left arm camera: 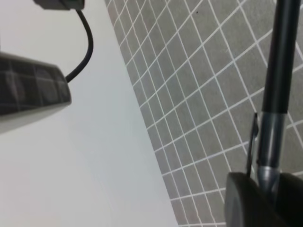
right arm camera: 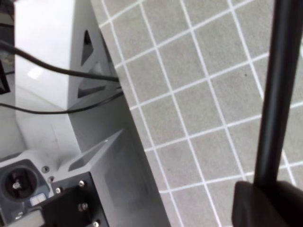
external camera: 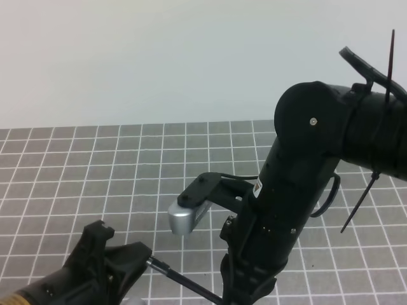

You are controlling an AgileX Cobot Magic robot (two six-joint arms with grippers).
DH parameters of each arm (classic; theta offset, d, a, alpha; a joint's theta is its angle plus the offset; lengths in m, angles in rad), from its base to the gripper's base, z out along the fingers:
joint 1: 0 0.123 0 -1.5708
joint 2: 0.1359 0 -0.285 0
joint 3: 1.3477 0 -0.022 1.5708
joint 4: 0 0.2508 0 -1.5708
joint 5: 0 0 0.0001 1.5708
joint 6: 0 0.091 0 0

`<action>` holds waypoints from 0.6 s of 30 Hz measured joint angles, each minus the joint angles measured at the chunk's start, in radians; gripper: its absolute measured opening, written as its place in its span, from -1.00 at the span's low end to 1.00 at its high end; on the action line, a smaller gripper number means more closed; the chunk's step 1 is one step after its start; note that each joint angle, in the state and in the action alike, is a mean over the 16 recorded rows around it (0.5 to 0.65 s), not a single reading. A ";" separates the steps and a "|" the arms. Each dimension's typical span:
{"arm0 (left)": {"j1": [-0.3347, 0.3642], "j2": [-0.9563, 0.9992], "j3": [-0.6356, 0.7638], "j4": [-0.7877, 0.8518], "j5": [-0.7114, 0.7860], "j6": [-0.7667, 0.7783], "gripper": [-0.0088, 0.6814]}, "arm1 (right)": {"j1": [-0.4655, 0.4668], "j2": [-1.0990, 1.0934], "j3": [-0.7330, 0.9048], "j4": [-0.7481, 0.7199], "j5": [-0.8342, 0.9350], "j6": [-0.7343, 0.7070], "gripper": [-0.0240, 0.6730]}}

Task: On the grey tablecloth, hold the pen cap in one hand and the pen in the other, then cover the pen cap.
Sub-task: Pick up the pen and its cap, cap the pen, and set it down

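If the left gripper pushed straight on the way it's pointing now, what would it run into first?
Probably the right arm. The left gripper, shut on the pen cap, points right along the pen, whose far end disappears at the right gripper; depth is hard to judge.

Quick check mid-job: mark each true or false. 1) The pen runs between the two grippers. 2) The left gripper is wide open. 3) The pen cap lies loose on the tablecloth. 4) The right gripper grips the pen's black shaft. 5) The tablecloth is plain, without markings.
1) True: the pen spans from the left gripper to the right gripper.
2) False: it is shut on the clipped end.
3) False: the pen cap sits in the left gripper, with the pen's shaft running out of it.
4) True, as the right wrist view shows.
5) False: the grey tablecloth carries a grid of thin white lines.
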 joint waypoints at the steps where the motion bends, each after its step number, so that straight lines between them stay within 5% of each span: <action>1: 0.000 0.000 0.000 -0.001 0.000 -0.004 -0.97 | 0.000 0.001 -0.002 -0.008 -0.004 0.003 -0.75; 8: -0.001 0.000 0.000 -0.007 0.002 -0.036 -0.77 | 0.000 0.001 -0.010 -0.038 -0.004 0.028 -0.76; 18: -0.009 0.000 -0.001 -0.011 0.010 -0.094 -0.16 | 0.000 0.002 -0.018 -0.078 -0.004 0.066 -0.77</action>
